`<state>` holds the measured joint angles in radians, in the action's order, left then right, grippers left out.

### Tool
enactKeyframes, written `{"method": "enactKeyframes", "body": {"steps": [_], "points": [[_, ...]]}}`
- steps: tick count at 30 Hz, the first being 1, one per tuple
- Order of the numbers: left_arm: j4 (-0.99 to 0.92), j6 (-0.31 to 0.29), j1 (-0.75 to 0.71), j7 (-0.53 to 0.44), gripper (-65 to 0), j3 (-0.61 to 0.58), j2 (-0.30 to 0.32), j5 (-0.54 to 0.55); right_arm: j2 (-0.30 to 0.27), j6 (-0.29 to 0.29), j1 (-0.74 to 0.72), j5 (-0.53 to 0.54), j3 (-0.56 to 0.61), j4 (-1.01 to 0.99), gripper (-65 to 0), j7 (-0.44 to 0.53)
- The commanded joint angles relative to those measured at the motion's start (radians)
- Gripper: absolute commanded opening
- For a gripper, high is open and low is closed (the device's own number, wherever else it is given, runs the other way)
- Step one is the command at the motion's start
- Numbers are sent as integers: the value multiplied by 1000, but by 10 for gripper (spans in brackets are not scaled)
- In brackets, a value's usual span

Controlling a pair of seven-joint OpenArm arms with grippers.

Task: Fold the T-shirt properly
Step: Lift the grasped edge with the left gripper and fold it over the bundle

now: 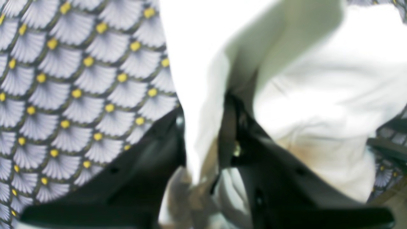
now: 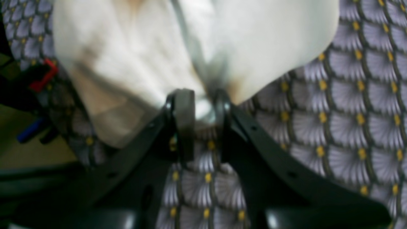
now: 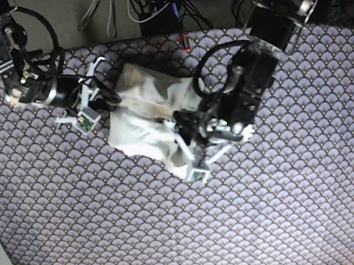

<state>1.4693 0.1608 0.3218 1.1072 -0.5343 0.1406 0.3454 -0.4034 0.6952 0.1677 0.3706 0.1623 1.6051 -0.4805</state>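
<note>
the t-shirt [image 3: 145, 120] is held up bunched in a crumpled heap above the patterned cloth [image 3: 112, 235], between your two arms near the far middle of the table. expect it to be light, soft and limp: it will sag and drape from any pinch, and thin layers can slip apart, so take it by a hem or seam edge rather than loose middle fabric.

your left gripper [image 1: 203, 140] is clamped on a fold of white cloth, which runs up between the jaws. your right gripper [image 2: 200, 108] is pinched on an edge of the shirt too, a little wad showing between the pads.

the wrist views show those pinches up close, though blurred; the base view hides both behind the arms. only the base view shows the whole heap and that nothing is folded flat yet.
</note>
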Motion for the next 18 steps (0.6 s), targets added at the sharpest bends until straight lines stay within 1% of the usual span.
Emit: {"method": "enactKeyframes", "body": {"steps": [1,3,5,7,9,13,15,18], "points": [[17,1,27,-17,-648,1,-23,-41,-10,3,8,14,-31,31,-548,26],[15,1,29,-17,-648,-34,-46,-136,-12,3,36,14,-86,47,-548,26],[15,0,43,-22,-648,-105,-55,-248,-15,3,59,14,-145,53,-548,26],[6,0,49,-28,-648,-182,-58,-334,-25,3,77,14,-194,53,-548,26],[-17,0,55,-29,-648,-254,-60,-420,-24,3,86,14,-247,56,-548,26],[-83,0,73,-32,-648,-361,-98,-567,-19,3,118,14,-370,59,-548,24],[-100,0,73,-66,-648,-401,-100,-633,-19,3,128,14,-412,59,-548,24],[-126,0,73,-169,-648,-447,-100,-734,-19,3,143,15,-478,59,-548,24]]}}
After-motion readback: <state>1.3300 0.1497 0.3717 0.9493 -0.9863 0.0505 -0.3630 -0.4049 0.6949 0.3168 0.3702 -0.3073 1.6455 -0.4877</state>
